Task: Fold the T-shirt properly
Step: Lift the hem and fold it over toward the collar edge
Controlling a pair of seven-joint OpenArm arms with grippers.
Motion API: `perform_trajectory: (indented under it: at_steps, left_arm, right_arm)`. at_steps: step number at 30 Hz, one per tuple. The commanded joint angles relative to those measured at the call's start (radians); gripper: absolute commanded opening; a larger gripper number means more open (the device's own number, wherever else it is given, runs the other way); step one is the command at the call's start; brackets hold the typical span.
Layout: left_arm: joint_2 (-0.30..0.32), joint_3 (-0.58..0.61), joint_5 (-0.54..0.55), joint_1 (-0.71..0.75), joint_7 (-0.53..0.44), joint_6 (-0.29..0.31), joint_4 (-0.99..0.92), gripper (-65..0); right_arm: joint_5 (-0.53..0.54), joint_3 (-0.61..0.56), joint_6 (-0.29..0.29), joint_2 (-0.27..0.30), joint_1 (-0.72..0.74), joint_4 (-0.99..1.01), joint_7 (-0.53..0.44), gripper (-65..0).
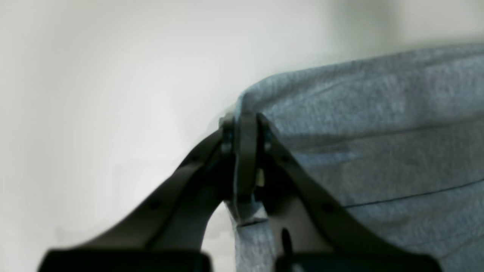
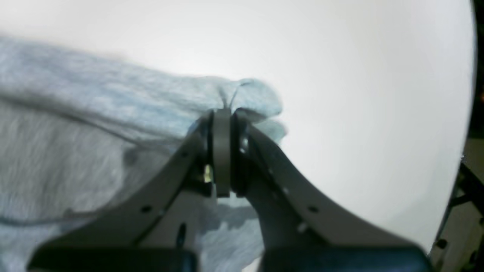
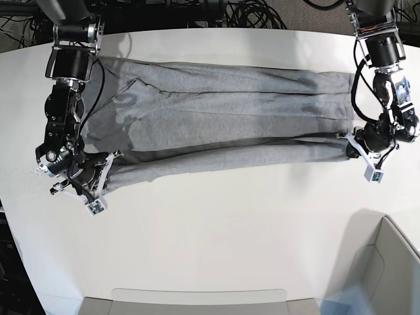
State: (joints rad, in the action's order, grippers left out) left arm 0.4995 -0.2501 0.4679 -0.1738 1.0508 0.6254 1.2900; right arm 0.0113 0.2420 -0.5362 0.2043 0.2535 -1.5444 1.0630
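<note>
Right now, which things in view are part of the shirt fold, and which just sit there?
Part of the job:
- grey T-shirt
- left gripper, shut on it
- right gripper, shut on it
- white table, the work surface

Just there:
- black cable

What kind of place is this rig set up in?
Probably a robotics workspace: two black robot arms working at a white table, with loose dark cables behind it.
</note>
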Motion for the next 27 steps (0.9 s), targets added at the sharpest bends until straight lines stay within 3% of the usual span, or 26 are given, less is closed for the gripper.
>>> perform_trajectory:
  at_steps: [1, 14, 17, 22, 27]
  left_arm:
    - [0.021, -0.001, 0.002, -0.016, -0.007, -0.002, 0.020, -65.0]
    - [0.023, -0.010, 0.002, 0.113, 0.035, -0.002, 0.168, -65.0]
    - [0.024, -0.012, 0.002, 0.121, 0.064, -0.002, 0.172, -65.0]
    - [0.024, -0.012, 0.002, 0.153, 0.115, -0.002, 0.276, -65.0]
    - [0.023, -0.012, 0.002, 0.179, 0.171, -0.003, 0.343, -65.0]
  right_arm:
    - [-0.004, 0.007, -0.008, 0.014, 0.019, -0.035, 0.001, -65.0]
    - [-0.004, 0.033, -0.008, 0.013, -0.188, -0.288, 0.021, -65.0]
    - [-0.004, 0.070, -0.012, 0.004, -0.197, -0.337, 0.108, -65.0]
    - [-0.004, 0.133, -0.114, -0.010, -0.233, -0.425, 0.173, -65.0]
    - [-0.012, 0.156, -0.121, -0.018, -0.290, -0.454, 0.173, -65.0]
